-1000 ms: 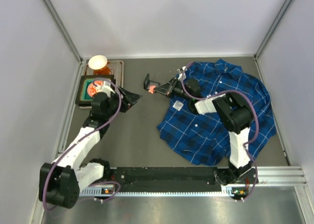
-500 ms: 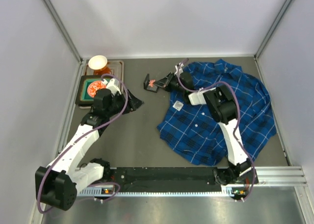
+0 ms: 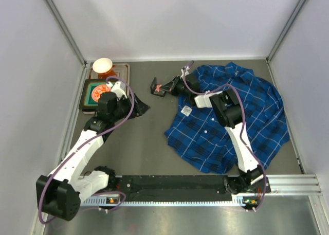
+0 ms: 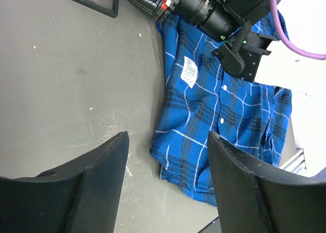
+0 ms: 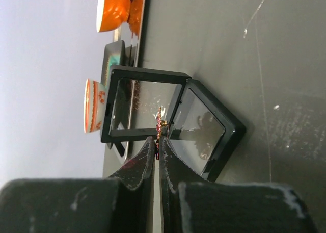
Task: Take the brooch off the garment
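Since a second ago, our right gripper [image 3: 165, 87] has moved up the top picture and over to the little black case [image 3: 156, 87]. Our left gripper [image 3: 138, 108] has slid a bit lower in that picture. The shirt [image 3: 205, 137] has not moved.

The brooch [image 5: 159, 125] is off the shirt. Our right gripper has its two fingers pinched tight on it. In the right wrist picture, the brooch is near the middle of the frame. It is long and thin there, because we see it from the side. Its long way runs up and down the picture. The bottom end is squeezed between the finger tips and the top end points to the top of the frame. It looks pink with small gold bits. Behind it is the case, which lies open, with its clear lid on the left and its base on the right. We cannot tell if the brooch touches the case.

In the top picture, the brooch [image 3: 160, 86] is only a tiny red dot at the gripper tip, left of the shirt collar and above the gray table [image 3: 149, 142].

The shirt is blue with thin white lines. It lies spread out on the right side of the table, and a white label [image 4: 189, 71] shows on it.

Our left gripper has its fingers spread wide with nothing between them. It is at the left of the top picture, beside a tray [image 3: 123, 73] with a bowl [image 3: 102, 65] on it.
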`<state>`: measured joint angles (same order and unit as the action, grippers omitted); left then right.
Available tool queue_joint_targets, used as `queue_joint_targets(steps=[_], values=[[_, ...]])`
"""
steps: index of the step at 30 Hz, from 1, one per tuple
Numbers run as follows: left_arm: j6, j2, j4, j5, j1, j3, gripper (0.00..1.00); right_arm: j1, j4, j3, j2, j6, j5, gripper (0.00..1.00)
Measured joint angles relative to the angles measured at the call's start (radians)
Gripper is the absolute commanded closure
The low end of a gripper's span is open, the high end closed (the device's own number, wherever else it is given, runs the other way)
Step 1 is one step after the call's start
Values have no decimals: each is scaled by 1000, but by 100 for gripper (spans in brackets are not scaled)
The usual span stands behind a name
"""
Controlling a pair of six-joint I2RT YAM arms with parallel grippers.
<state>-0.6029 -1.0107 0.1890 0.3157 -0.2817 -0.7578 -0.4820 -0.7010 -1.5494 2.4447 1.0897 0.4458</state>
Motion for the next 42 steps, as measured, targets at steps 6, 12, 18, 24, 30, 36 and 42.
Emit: queue_joint_targets(steps=[6,12,18,24,30,36,42], values=[[3,-3,-1,0,-4,0,32,0,24,-38,31,-6,0,100],[4,-11,-1,0,-8,-1,31,1,39,-56,52,-6,0,100],[4,-13,-1,0,-9,-2,31,1,44,-57,54,-6,0,96],[4,-15,-1,1,-10,-3,31,1,48,-57,54,-11,0,82],[3,-15,-2,2,-13,-4,31,2,76,-64,51,-32,7,71],[3,-15,-2,5,-14,-4,31,2,167,-69,16,-82,-1,63],[3,-15,-4,8,-14,-3,30,2,283,-69,-28,-148,-16,61]])
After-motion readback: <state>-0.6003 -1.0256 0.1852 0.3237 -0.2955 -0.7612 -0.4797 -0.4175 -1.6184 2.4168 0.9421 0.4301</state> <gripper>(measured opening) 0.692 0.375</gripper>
